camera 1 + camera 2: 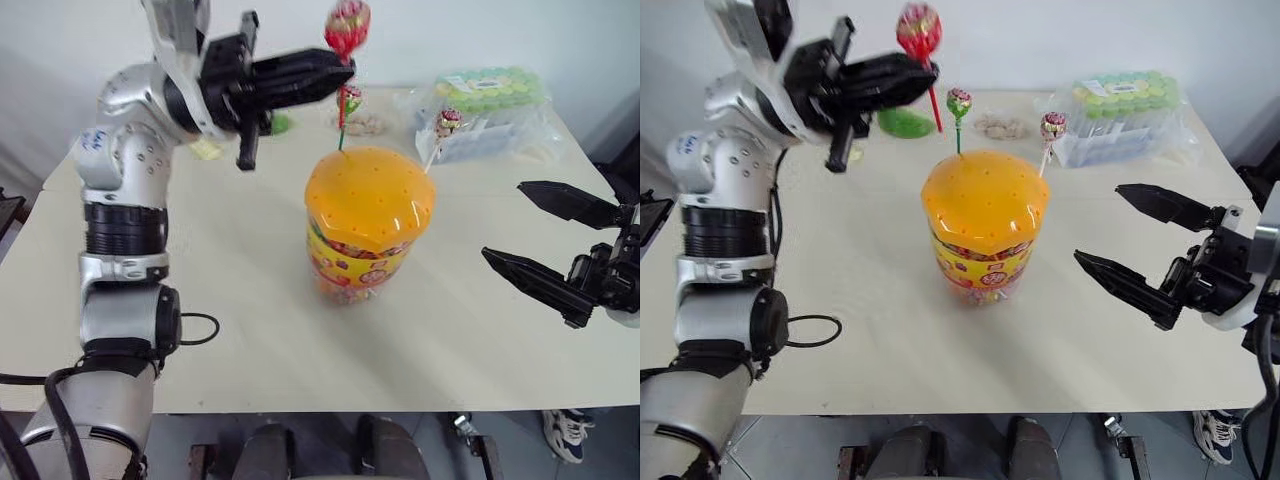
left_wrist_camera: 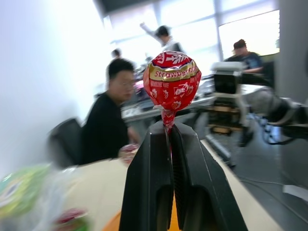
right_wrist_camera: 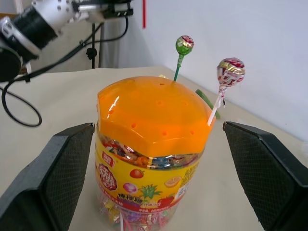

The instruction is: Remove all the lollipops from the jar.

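The work surface is a pale beige table (image 1: pixel 250 330) with a matte top, set against a plain white wall along the upper edge of the head views. The jar (image 1: pixel 365 235) stands upright near the centre of the frame, its orange hole-dotted lid (image 1: pixel 985 200) in place and its yellow-red label facing the camera.

The left gripper (image 1: pixel 340 75), at upper left, is clamped on the stick of the red lollipop (image 1: pixel 347 28), which is lifted clear above the lid. The green lollipop (image 1: pixel 959 102) and the red-gold lollipop (image 1: pixel 1053 126) on its white stick stand in holes toward the lid's far side, both roughly upright, the white stick leaning slightly right.

The right gripper (image 1: pixel 1120 232), at right of frame, holds its fingers wide apart and grips nothing; it is beside the jar without touching it.

A clear bag of green-lidded packs (image 1: pixel 490 110) lies at the table's upper right. A green item (image 1: pixel 905 122) lies at the far edge, upper centre.

The left wrist view shows seated people (image 2: pixel 108 120) in a bright, windowed room.
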Motion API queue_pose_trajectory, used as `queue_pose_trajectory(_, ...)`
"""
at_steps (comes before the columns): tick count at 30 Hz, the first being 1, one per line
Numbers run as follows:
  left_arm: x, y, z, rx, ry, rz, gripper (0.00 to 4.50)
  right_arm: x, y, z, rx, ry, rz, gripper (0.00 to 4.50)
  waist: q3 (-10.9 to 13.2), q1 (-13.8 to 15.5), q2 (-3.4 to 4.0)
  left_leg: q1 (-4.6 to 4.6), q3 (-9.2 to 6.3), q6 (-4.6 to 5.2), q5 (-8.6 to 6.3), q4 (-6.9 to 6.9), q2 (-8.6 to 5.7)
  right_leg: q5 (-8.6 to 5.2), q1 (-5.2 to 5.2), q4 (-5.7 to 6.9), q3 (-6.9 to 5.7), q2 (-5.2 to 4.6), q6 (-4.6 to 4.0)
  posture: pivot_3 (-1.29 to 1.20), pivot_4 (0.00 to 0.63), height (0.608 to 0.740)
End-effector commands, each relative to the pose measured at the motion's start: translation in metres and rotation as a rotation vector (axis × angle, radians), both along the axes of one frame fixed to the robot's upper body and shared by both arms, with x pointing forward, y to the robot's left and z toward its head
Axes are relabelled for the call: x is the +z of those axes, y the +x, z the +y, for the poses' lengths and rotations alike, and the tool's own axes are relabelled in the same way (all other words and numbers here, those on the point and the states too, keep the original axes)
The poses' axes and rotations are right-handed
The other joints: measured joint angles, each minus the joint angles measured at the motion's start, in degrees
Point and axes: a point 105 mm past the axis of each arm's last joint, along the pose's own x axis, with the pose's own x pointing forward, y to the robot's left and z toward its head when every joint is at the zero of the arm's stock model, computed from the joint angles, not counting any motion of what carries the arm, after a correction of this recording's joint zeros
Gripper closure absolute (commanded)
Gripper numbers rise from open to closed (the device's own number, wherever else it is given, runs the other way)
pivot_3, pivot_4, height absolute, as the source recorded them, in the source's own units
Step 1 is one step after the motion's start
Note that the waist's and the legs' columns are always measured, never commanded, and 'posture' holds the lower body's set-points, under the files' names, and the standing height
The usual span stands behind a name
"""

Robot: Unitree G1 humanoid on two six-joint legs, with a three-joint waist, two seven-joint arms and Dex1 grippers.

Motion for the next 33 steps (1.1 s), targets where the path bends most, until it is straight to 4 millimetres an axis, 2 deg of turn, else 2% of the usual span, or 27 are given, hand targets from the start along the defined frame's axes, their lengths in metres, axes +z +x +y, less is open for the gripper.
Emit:
queue_pose_trajectory(1, 0.004, 0.016, 0.028, 0.227, 0.030, 0.069, 4.48, 0.006, -0.009, 0.002, 0.036, -0.025, -0.025, 0.00, 0.0, 0.0, 0.00, -0.01, 0.01, 0.00, 0.00, -0.01, 0.00, 0.00, -0.02, 0.01, 0.01, 0.01, 0.00, 0.00, 0.150, 0.740)
queue_pose_trajectory(6, -0.023, 0.035, 0.071, 0.546, 0.138, 0.254, 4.48, 0.003, -0.013, 0.005, 0.096, -0.053, 0.008, 0.00, 0.0, 0.2, -0.07, 0.01, 0.03, 0.00, 0.00, 0.01, 0.00, 0.00, -0.01, 0.02, 0.06, 0.00, 0.00, 0.00, 0.150, 0.740)
queue_pose_trajectory(7, -0.036, 0.040, 0.082, 0.634, 0.184, 0.324, 4.48, 0.001, -0.013, 0.006, 0.111, -0.061, 0.019, 0.00, 0.1, 0.3, -0.12, 0.00, 0.01, 0.00, 0.00, 0.01, 0.00, 0.00, -0.01, 0.02, 0.04, 0.01, 0.00, 0.00, 0.150, 0.740)
queue_pose_trajectory(9, -0.081, 0.043, 0.110, 0.784, 0.310, 0.481, 4.48, -0.002, -0.011, 0.007, 0.139, -0.077, 0.039, 0.00, 0.1, 0.2, -0.12, -0.02, 0.01, 0.02, -0.01, 0.02, -0.01, 0.00, -0.01, 0.03, 0.06, 0.00, 0.00, 0.00, 0.150, 0.740)
queue_pose_trajectory(13, -0.145, 0.039, 0.146, 0.984, 0.477, 0.708, 4.48, -0.006, -0.002, 0.006, 0.136, -0.074, 0.039, 0.00, 0.1, 0.2, -0.23, 0.03, 0.10, 0.03, -0.04, 0.01, 0.01, 0.00, -0.05, 0.07, 0.15, 0.02, 0.00, 0.00, 0.150, 0.740)
queue_pose_trajectory(14, -0.159, 0.035, 0.154, 1.022, 0.525, 0.758, 4.48, -0.007, -0.001, 0.007, 0.140, -0.072, 0.038, 0.00, 0.2, 0.2, -0.27, 0.00, 0.10, 0.03, -0.04, 0.02, 0.01, 0.00, -0.09, 0.10, 0.15, 0.02, 0.00, 0.00, 0.150, 0.740)
queue_pose_trajectory(16, -0.174, 0.029, 0.161, 1.059, 0.577, 0.822, 4.48, -0.008, 0.000, 0.008, 0.148, -0.071, 0.038, 0.00, 0.2, 0.3, -0.40, -0.02, 0.10, 0.03, -0.04, 0.03, 0.01, 0.00, -0.12, 0.12, 0.16, 0.01, 0.00, 0.00, 0.150, 0.740)
queue_pose_trajectory(20, -0.195, 0.022, 0.182, 1.196, 0.649, 0.951, 4.48, -0.008, 0.004, 0.009, 0.154, -0.068, 0.037, 0.00, 0.3, 0.4, -0.58, -0.08, 0.10, 0.01, -0.05, 0.04, 0.01, 0.00, -0.15, 0.12, 0.15, 0.00, 0.00, 0.00, 0.150, 0.740)
queue_pose_trajectory(24, -0.207, 0.017, 0.200, 1.294, 0.692, 1.037, 4.48, -0.008, 0.008, 0.010, 0.152, -0.062, 0.041, 0.00, 0.3, 0.3, -0.58, -0.04, 0.13, 0.01, -0.05, 0.02, 0.01, -0.01, -0.16, 0.15, 0.18, 0.01, -0.01, 0.00, 0.150, 0.740)
queue_pose_trajectory(28, -0.204, 0.013, 0.201, 1.285, 0.712, 1.063, 3.57, -0.008, 0.011, 0.010, 0.152, -0.052, 0.044, 0.00, 0.4, 0.2, -0.62, -0.05, 0.15, 0.01, -0.05, 0.03, 0.01, -0.01, -0.18, 0.16, 0.20, 0.01, -0.01, 0.00, 0.150, 0.740)
queue_pose_trajectory(33, -0.187, 0.008, 0.196, 1.270, 0.737, 1.020, 1.95, -0.008, 0.014, 0.008, 0.150, -0.052, 0.041, 0.00, 0.4, 0.2, -0.63, -0.04, 0.18, 0.01, -0.06, 0.03, 0.01, -0.01, -0.20, 0.18, 0.23, 0.01, -0.01, 0.00, 0.150, 0.740)
